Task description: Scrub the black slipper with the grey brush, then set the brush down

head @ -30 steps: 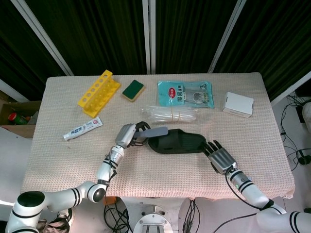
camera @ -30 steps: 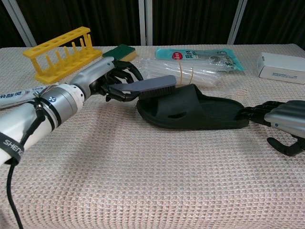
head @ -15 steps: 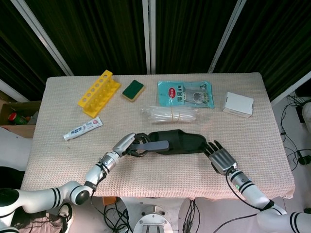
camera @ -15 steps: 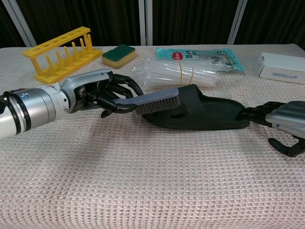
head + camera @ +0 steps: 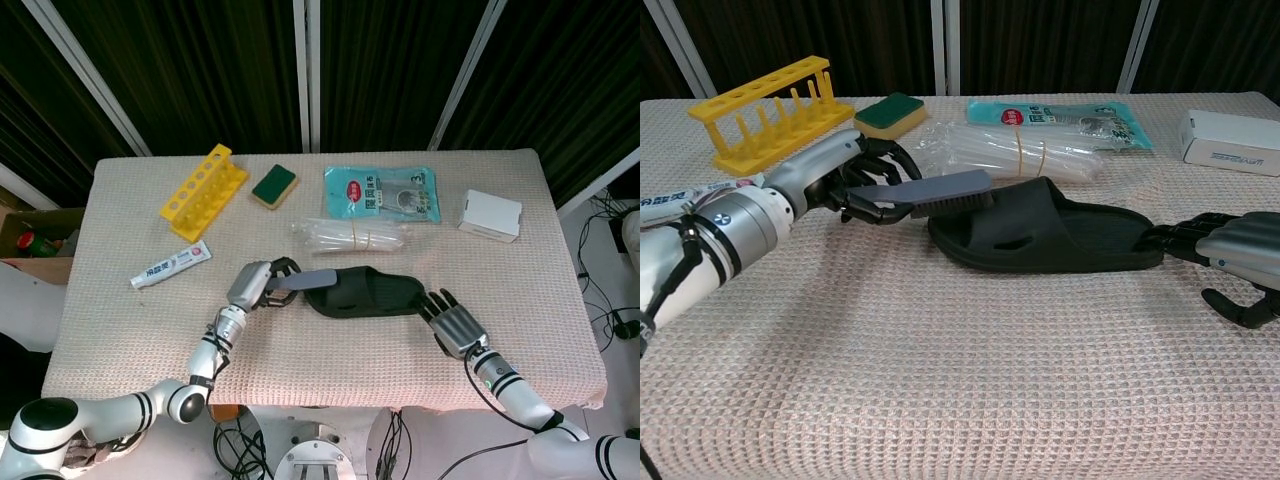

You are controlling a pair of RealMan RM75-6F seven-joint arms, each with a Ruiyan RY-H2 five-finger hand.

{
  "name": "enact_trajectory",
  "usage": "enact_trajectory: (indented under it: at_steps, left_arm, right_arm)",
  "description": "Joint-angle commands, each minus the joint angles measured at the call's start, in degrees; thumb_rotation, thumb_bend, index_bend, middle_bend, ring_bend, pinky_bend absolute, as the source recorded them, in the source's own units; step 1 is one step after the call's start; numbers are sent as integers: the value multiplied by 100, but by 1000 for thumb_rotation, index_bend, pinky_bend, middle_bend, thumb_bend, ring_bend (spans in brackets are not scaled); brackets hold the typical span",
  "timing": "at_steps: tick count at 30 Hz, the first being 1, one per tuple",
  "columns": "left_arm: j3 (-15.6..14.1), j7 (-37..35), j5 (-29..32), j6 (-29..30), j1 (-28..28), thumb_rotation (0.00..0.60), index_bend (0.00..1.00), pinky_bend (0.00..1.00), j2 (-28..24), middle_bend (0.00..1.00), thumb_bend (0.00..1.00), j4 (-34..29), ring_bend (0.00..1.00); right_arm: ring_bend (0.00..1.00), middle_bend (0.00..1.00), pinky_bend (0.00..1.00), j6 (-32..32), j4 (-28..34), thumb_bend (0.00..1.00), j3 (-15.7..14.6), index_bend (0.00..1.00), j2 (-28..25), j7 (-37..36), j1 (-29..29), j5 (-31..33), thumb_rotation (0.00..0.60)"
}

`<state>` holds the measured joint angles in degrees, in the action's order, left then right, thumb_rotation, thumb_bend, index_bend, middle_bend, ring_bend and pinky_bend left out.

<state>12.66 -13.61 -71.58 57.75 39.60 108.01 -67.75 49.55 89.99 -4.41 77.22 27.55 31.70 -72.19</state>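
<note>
While the left hand [image 5: 855, 180] grips the brush [image 5: 940, 193] by its handle, its bristles sit over the slipper [image 5: 1050, 240] toe, long axes roughly aligned; the right hand [image 5: 1230, 255], fingers spread, touches the heel.

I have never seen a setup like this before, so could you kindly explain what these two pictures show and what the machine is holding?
This is a two-armed robot with human-like hands at a cloth-covered table. One picture looks down from its head, the other looks forward from its chest. Its left hand holds a grey brush at the toe of a black slipper; its right hand touches the slipper's heel. Further back lie a yellow rack, a sponge, a toothpaste tube, clear tubes, a teal packet and a white box.
</note>
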Motion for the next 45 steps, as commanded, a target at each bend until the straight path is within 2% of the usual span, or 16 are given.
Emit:
enact_trajectory:
  at_steps: [1,3,5,9,13,17,20,26,30,38,42,45]
  left_arm:
    - [85,520,-130,488,12,600,882,782,331,952,379,496,785]
    - [146,848,-192,812,15,600,880,780,527,951,379,812,784]
    - [228,883,-171,945,0,600,879,778,616,951,380,924,784]
    - [418,640,-4,877,-64,600,879,777,506,951,380,717,784]
    - [433,403,-37,889,-175,600,879,778,252,951,381,394,784]
    - [218,-23,-315,984,-396,600,879,774,-162,950,381,-7,784]
    - [-165,-551,-770,1036,-575,600,877,770,-598,949,381,-193,783]
    - [-727,-971,-1338,1291,-840,600,871,759,-892,944,379,169,780]
    - [-962,-1175,-1540,1387,-957,600,870,758,-911,942,378,524,779]
    - [-1182,-1565,-1628,1226,-1043,600,870,758,-895,942,378,1029,779]
    - [-1313,-1779,-1768,1172,-1030,600,870,756,-915,942,378,1210,779]
    - [-1338,-1869,-1813,1199,-1041,600,870,756,-853,941,378,1388,778]
  right_arm:
    - [0,0,0,2,-7,651,-1,0,2,-3,-1,0,600]
    - [0,0,0,11,-5,652,2,0,-4,-11,-2,-5,600]
    - [0,0,0,18,2,653,1,0,-14,-17,-4,-13,600]
    - [0,0,0,26,11,654,-1,0,-29,-24,-7,-19,600]
    - [0,0,0,63,20,653,4,0,-33,-41,-21,-38,600]
    - [0,0,0,144,49,653,18,0,-75,-94,-52,-82,600]
    - [0,0,0,205,69,653,31,0,-121,-153,-79,-117,600]
    - [0,0,0,343,66,652,47,0,-112,-294,-133,-274,600]
    - [0,0,0,983,-94,632,102,0,-1,-905,-287,-1002,600]
    - [0,0,0,2466,-315,605,209,0,-13,-1947,-604,-2201,568]
    - [0,0,0,3152,-491,602,327,0,54,-2403,-765,-2520,568]
    - [0,0,0,3402,-523,601,395,0,40,-2594,-852,-2574,570]
